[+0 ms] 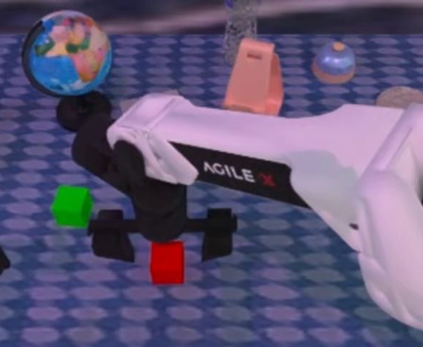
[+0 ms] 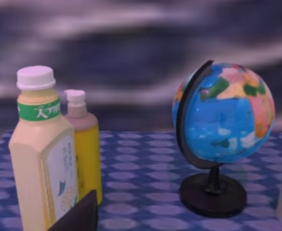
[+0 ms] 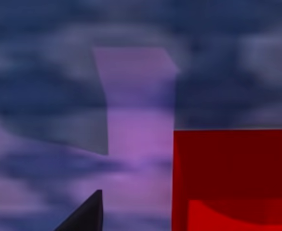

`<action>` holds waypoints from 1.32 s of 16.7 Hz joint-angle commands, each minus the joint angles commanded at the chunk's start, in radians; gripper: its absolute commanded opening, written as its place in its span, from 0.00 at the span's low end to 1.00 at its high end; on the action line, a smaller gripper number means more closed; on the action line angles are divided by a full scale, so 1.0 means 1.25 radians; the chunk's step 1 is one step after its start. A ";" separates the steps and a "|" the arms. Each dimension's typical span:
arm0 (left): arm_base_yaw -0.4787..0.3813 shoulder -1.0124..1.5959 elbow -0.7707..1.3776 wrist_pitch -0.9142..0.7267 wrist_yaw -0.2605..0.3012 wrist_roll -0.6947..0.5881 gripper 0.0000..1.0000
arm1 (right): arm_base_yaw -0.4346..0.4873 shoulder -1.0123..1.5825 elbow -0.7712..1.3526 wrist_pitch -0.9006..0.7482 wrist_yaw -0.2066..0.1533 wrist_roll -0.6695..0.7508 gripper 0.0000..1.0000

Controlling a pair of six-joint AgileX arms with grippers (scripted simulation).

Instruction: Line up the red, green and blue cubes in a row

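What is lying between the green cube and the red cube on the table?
In the top view, one dark finger of the right gripper stands between the green cube and the red cube.

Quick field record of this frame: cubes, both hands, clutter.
red cube: on the table between the open fingers of the right hand
green cube: on the table, left of that hand, apart from it
blue cube: not visible
left hand: partly in view at the left edge of the top view
clutter: globe, pink stand, two bottles near the globe
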 joint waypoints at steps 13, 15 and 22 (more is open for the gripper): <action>0.000 0.000 0.000 0.000 0.000 0.000 1.00 | 0.005 -0.023 0.173 -0.197 0.000 0.002 1.00; -0.002 0.018 0.018 -0.012 0.000 -0.001 1.00 | -0.004 -0.046 0.153 -0.185 0.008 -0.011 1.00; -0.034 0.279 0.241 -0.167 0.001 -0.013 1.00 | -0.138 -0.396 -0.132 -0.013 0.081 -0.166 1.00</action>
